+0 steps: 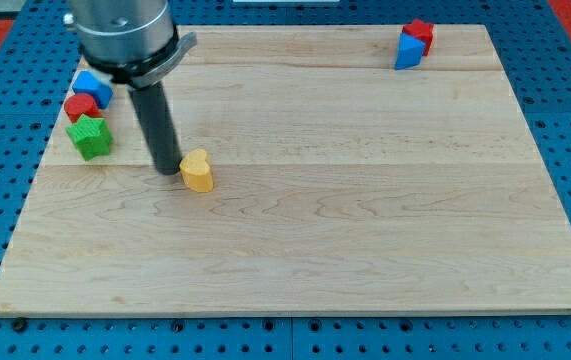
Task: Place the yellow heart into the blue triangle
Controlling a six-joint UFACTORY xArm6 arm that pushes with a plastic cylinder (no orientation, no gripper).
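One bare stretch of board (365, 220) separates my tip (168, 168), touching the yellow heart (197, 171), from the far-corner blue triangle (408, 51); no pincer shows.

The arm (125, 35) is cut off at the view's top.

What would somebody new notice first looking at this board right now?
Probably the dark rod coming down at the view's upper left, with my tip right beside the yellow heart, on its left. Next, the blue triangle and a red block at the top right corner, and a blue, red and green cluster at the left edge.
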